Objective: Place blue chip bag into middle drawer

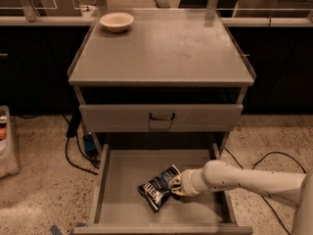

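The blue chip bag (158,188) is dark blue foil with white lettering. It lies tilted on the floor of the open middle drawer (124,180), near the centre. My gripper (174,185) reaches in from the right on a white arm and sits at the bag's right end, low inside the drawer. The bag hides the fingertips.
A cream bowl (116,21) stands at the back left of the cabinet top (166,48). A shut drawer front with a black handle (162,117) is above the open drawer. Black cables (73,151) lie on the speckled floor at the left, and a white bin (7,141) stands far left.
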